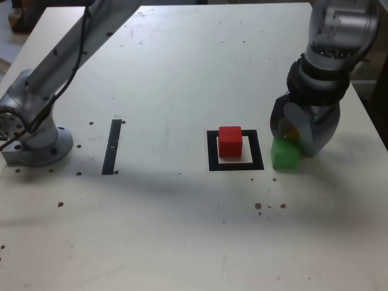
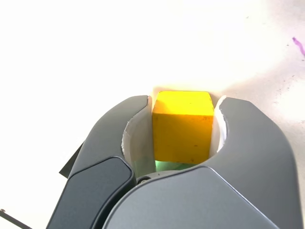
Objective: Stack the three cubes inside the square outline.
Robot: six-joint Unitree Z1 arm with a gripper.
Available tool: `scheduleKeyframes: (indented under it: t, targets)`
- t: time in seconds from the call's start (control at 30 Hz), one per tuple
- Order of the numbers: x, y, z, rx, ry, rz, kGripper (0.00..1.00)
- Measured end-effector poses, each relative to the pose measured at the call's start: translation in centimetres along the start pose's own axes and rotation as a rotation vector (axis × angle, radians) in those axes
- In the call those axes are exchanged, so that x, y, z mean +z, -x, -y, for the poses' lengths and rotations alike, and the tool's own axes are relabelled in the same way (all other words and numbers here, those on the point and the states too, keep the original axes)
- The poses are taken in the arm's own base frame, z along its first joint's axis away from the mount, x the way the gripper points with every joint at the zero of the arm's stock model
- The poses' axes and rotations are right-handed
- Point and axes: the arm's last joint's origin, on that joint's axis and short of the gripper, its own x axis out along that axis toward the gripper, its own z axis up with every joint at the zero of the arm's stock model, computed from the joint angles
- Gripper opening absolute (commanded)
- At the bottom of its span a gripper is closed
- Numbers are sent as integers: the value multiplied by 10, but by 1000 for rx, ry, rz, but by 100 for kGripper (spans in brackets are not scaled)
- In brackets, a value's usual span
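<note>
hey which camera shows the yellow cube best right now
The wrist view: the yellow cube fills the middle, clamped between the hand's jaws. In the exterior view the hand hides nearly all of it; only a sliver of orange-yellow shows there.

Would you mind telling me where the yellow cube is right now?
The yellow cube sits between the jaws of the gripper, which have closed on it; in the exterior view that is right of the square outline, beside the green cube.

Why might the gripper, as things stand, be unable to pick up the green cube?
Probably it cannot yet: the gripper is already shut on the yellow cube, and the green cube sits close beside it.
</note>
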Motion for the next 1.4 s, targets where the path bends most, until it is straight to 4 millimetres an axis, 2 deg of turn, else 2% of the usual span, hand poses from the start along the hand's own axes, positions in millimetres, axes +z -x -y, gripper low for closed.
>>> scheduleKeyframes:
  t: [0.3,0.47,0.57,0.73,0.9,1.07,1.4]
  targets:
    - [-14,39,0,31,51,18,29]
    - [-40,83,9,29,144,30,29]
    - [-55,97,19,-7,230,44,29]
    - [-69,84,39,-133,381,-18,30]
    - [-75,81,47,-166,524,-46,30]
    - [-87,87,55,-157,599,-57,30]
    - [-95,75,65,-172,659,-75,30]
